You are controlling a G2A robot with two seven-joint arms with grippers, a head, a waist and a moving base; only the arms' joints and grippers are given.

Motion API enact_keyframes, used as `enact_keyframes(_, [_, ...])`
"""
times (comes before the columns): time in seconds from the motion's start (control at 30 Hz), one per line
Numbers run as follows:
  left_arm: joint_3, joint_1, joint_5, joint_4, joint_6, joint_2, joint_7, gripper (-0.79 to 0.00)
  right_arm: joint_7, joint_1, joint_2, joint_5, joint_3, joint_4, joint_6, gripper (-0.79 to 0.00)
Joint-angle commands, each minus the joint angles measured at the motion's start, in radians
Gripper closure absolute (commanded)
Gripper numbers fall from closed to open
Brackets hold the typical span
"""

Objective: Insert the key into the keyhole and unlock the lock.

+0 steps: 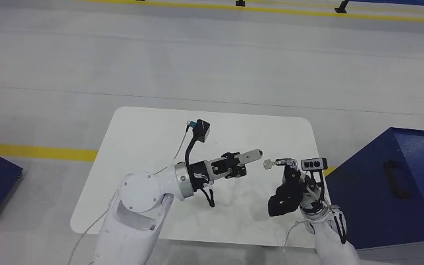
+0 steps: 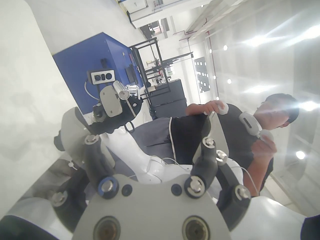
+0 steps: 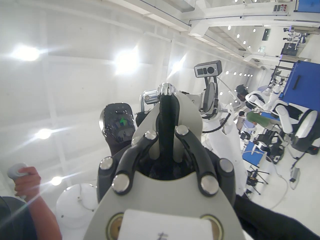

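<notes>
Right pincer (image 1: 286,165) holds lock (image 2: 122,92), barrel aimed at left pincer (image 1: 254,155)

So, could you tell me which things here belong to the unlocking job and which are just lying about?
For the job: lock, held in the right gripper; key, probably, the small silver piece at its end; left gripper, open, facing it.
Just about: blue cabinet beside the table; yellow floor line.

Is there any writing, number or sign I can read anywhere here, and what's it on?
No words or numbers are readable.
White label on the grey wrist housing: print cut off, unreadable.
Dark screen: a green arrow mark, other marks blurred.
Print farther back in the room: too small.
</notes>
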Motion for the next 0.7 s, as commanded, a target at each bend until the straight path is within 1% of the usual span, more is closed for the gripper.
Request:
enact_keyframes(0.0, [0.017,-0.002,0.051,0.014,0.006,0.003,0.014,-0.379,0.006,-0.002,-0.002,0.001,0.000,0.002,-0.033,0.000])
enact_keyframes(0.07, [0.031,-0.002,0.048,0.024,0.001,0.004,0.019,-0.372,0.008,-0.003,-0.003,-0.001,-0.001,0.005,-0.050,0.000])
enact_keyframes(0.2, [0.053,0.004,0.048,0.033,-0.011,0.008,0.027,-0.326,-0.005,-0.004,-0.006,-0.020,-0.001,0.008,-0.071,0.000])
enact_keyframes(0.27, [0.061,0.007,0.044,0.033,-0.016,0.010,0.032,-0.283,-0.009,-0.006,-0.007,-0.029,-0.001,0.010,-0.074,0.000])
enact_keyframes(0.3, [0.063,0.008,0.041,0.031,-0.020,0.011,0.034,-0.246,-0.013,-0.007,-0.007,-0.035,0.000,0.011,-0.078,0.000])
enact_keyframes(0.4, [0.066,0.011,0.035,0.025,-0.029,0.014,0.035,-0.172,-0.018,-0.009,-0.009,-0.047,-0.004,0.015,-0.083,0.000])
enact_keyframes(0.47, [0.068,0.014,0.031,0.017,-0.034,0.017,0.035,-0.163,-0.021,-0.010,-0.010,-0.056,-0.007,0.019,-0.087,0.000])
enact_keyframes(0.6, [0.071,0.017,0.032,0.015,-0.031,0.022,0.036,-0.108,-0.024,-0.012,-0.012,-0.064,-0.016,0.020,-0.089,0.000])
enact_keyframes(0.67, [0.074,0.015,0.040,0.016,-0.023,0.025,0.036,-0.105,-0.024,-0.014,-0.013,-0.063,-0.018,0.018,-0.090,0.000])
